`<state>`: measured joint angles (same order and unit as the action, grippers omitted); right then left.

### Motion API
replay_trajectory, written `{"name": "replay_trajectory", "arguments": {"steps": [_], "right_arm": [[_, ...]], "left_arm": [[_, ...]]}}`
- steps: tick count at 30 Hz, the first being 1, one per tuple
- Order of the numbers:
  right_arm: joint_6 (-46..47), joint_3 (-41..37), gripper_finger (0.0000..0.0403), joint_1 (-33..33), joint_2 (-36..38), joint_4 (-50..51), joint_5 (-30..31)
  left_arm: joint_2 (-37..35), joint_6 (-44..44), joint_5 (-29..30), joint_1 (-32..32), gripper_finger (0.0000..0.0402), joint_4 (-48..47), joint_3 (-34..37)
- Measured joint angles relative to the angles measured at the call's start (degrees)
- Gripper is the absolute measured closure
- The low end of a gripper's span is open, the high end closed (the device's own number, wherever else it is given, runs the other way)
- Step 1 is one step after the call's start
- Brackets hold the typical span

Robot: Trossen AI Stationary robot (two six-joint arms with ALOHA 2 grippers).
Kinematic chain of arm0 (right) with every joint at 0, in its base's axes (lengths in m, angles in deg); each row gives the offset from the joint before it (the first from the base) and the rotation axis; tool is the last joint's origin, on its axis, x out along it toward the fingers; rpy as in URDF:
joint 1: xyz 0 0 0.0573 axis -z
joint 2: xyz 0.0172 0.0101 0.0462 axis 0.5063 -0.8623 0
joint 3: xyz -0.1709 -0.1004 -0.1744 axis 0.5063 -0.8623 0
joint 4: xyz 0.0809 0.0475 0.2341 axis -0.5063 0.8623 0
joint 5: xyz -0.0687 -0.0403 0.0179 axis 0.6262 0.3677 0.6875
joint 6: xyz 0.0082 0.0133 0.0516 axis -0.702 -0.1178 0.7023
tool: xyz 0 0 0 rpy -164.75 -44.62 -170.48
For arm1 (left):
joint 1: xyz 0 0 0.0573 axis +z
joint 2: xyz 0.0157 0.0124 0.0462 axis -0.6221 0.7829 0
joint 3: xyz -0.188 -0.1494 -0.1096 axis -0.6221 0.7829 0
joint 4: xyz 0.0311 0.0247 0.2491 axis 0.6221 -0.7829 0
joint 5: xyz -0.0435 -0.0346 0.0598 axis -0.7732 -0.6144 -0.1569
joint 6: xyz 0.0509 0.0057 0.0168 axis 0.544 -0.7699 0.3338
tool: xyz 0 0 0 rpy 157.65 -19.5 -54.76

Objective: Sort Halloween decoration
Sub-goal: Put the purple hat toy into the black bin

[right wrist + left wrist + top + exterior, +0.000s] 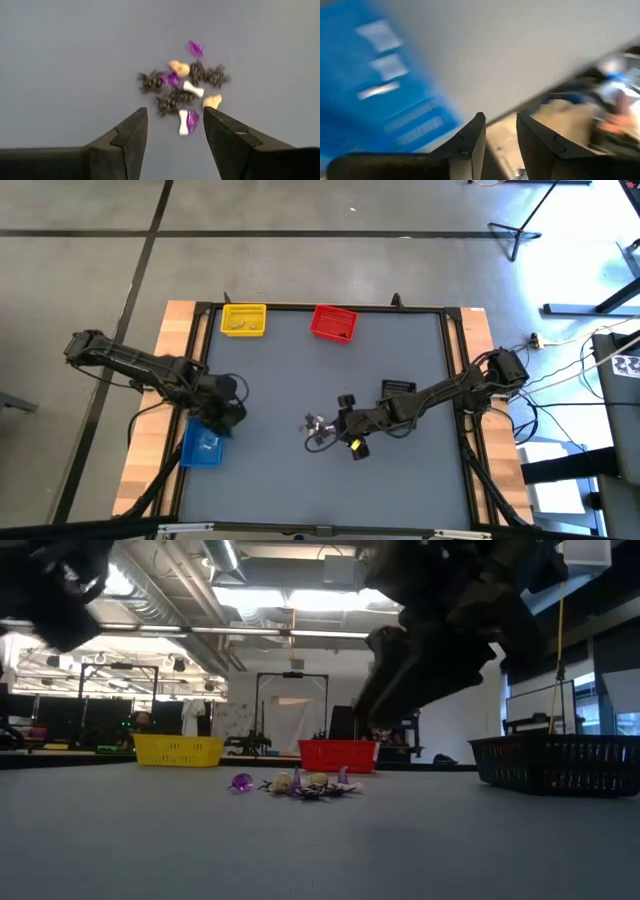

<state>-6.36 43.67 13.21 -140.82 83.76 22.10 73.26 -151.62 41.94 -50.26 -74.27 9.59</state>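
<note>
Trinkets (183,92) are clustered mid-bench (300,370).
The right end effector (174,131) is held released at their 3 o'clock; the left end effector (497,134), released, over the blue bin (202,446).

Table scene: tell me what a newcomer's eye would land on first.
The small heap of Halloween trinkets at the middle of the grey table, purple, dark, white and tan, draws the eye, with the right gripper poised over it, jaws open. Then the coloured bins: yellow bin and red bin at the far edge, blue bin under the left gripper.
</note>
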Motion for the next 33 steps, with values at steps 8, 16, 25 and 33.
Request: {"name": "replay_trajectory", "arguments": {"steps": [8,16,25,33], "right_arm": [[1.43,0.00,0.0210,0.00,-0.02,2.40,0.00],[1.85,-0.02,0.0210,0.00,-0.02,0.86,4.43],[2.89,0.00,0.0210,0.00,-2.09,-2.83,4.57],[2.87,0.02,0.0210,0.40,-4.07,-4.87,9.40]], "left_arm": [[0.00,8.85,20.53,-0.02,0.0301,22.51,0.00],[1.78,37.95,41.37,0.00,0.0302,28.19,0.02],[8.03,43.18,43.90,0.00,0.0302,29.73,0.03],[14.00,43.39,43.89,-0.02,0.0302,30.66,0.11]]}}
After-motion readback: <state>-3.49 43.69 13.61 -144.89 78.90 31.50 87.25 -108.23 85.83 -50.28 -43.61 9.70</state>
